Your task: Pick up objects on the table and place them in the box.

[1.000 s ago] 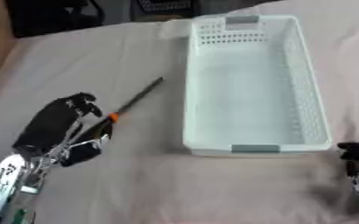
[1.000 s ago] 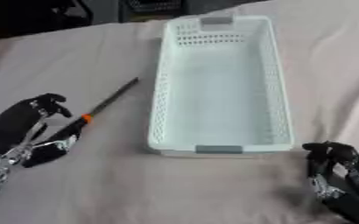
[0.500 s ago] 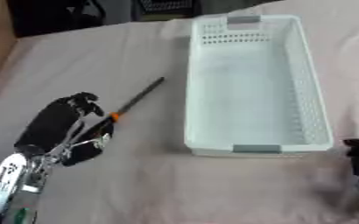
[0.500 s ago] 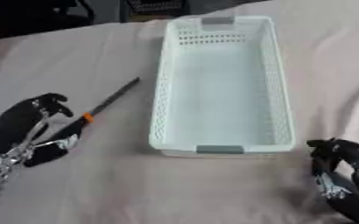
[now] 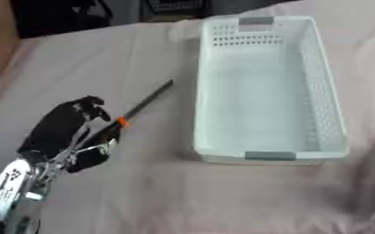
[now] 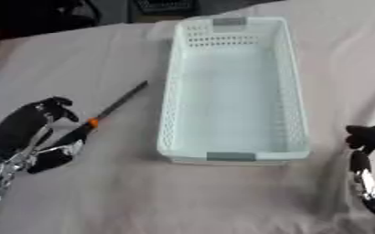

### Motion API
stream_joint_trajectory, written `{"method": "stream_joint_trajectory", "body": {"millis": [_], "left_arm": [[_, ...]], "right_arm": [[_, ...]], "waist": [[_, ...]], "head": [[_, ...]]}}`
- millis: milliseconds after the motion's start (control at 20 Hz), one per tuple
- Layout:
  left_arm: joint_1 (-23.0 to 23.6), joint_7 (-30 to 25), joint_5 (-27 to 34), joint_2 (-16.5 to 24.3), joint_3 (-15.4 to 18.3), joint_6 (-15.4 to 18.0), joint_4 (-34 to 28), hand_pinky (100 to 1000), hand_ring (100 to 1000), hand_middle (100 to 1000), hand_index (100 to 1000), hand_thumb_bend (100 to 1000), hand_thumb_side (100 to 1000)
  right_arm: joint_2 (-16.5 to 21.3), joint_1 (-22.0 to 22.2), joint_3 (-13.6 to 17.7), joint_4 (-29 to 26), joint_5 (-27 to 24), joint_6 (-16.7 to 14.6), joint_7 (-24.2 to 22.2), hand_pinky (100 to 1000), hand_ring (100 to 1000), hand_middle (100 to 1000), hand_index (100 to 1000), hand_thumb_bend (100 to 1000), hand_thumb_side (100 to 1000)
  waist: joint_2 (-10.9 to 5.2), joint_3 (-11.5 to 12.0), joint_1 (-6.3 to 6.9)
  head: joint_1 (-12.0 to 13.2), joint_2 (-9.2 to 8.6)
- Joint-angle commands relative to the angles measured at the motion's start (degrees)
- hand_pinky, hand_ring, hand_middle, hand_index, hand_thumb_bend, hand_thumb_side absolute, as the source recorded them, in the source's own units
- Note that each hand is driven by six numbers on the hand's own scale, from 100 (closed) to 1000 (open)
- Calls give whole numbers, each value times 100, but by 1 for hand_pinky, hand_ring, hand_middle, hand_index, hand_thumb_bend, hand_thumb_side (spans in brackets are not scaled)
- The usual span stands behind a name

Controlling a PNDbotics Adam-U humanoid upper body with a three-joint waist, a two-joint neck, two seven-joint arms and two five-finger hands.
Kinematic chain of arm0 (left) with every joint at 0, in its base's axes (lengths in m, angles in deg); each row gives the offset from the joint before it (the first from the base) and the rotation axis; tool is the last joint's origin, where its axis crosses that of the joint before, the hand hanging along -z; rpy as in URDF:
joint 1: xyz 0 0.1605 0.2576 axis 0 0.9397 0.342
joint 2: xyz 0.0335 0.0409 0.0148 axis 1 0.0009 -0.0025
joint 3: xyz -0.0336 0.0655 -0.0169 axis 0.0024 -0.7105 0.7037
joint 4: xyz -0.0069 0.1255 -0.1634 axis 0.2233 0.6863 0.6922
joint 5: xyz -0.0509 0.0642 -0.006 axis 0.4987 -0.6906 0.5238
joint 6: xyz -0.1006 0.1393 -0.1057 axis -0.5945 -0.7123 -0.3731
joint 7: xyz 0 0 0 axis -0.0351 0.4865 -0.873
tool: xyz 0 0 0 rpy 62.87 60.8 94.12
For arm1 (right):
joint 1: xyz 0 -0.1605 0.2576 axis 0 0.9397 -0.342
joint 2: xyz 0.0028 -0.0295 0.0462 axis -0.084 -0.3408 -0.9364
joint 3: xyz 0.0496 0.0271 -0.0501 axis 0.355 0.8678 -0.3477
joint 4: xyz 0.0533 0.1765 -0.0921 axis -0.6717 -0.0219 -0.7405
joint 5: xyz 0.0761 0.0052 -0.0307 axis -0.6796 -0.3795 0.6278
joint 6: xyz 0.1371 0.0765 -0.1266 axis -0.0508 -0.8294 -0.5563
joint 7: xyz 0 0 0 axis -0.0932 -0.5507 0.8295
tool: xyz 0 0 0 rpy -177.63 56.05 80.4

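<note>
My left hand (image 5: 62,130) open round handle end of slim black tool with orange collar (image 5: 139,108), tool lying on cloth left of white perforated plastic box (image 5: 263,87). Box empty; lift and placing remain. Right hand (image 6: 365,151) rising at lower right, fingers curled, holding nothing.

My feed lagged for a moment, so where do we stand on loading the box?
Nothing is done yet: the box is empty. In hand: the left hand is open around the handle end of the black tool with the orange band, which lies on the table left of the box. Left: lift and place it. The right hand is rising at lower right.
</note>
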Motion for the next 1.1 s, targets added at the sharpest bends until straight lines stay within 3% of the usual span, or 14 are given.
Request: {"method": "stream_joint_trajectory", "body": {"millis": [50,550,1100], "left_arm": [[-4,12,25,71,12,21,-76,872,838,819,710,304,431],[0,-78,-10,74,2,-8,-33,865,830,794,736,295,439],[-27,-469,643,66,-22,-115,202,864,811,771,776,161,607]], "right_arm": [[122,-24,27,-134,20,-21,28,429,540,576,792,100,769],[124,-24,32,-134,34,-28,23,430,540,576,792,100,769],[123,-18,30,-134,43,-21,-11,430,540,576,793,100,771]], "waist": [[-67,-9,-19],[-67,-12,-19],[-74,-11,-21]], "head": [[58,-4],[79,8],[95,28]]}}
